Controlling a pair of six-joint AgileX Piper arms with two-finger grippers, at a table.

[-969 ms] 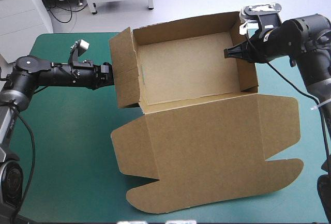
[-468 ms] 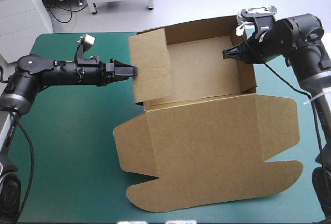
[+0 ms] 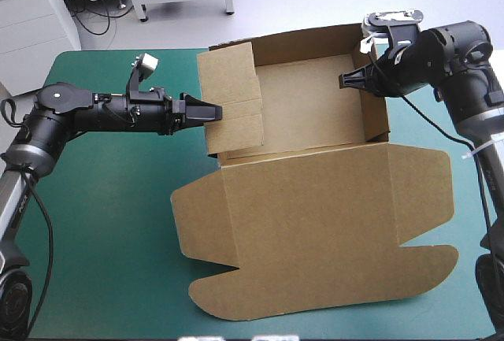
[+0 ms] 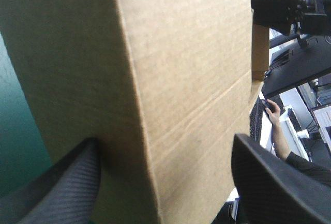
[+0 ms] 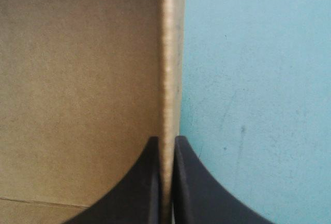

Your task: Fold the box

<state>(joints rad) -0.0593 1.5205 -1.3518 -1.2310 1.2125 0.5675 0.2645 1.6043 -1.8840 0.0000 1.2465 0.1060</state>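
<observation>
The brown box point(image 3: 307, 113) stands as an open tray at the far middle of the table, its lid point(image 3: 315, 223) lying flat toward the front edge. My left gripper point(image 3: 211, 111) is open and pressed against the tray's left wall flap point(image 3: 232, 109), which leans inward over the tray floor. In the left wrist view the creased board point(image 4: 181, 79) fills the space between my spread fingers point(image 4: 62, 182), and the left gripper point(image 4: 165, 141) is hard up against it. My right gripper point(image 3: 346, 81) is shut on the top edge of the right wall point(image 5: 168, 53), seen as the right gripper point(image 5: 166, 141) pinching thin board.
Bare teal-green cover point(image 3: 102, 199) lies left of the box under my left arm, with a narrower strip point(image 5: 248, 105) outside the right wall. The lid's rounded tabs point(image 3: 228, 298) reach close to the table's front edge.
My left gripper has pushed rightward, swinging the left wall flap from standing outward to leaning inward over the tray. The right gripper kept its hold and shifted only slightly.
</observation>
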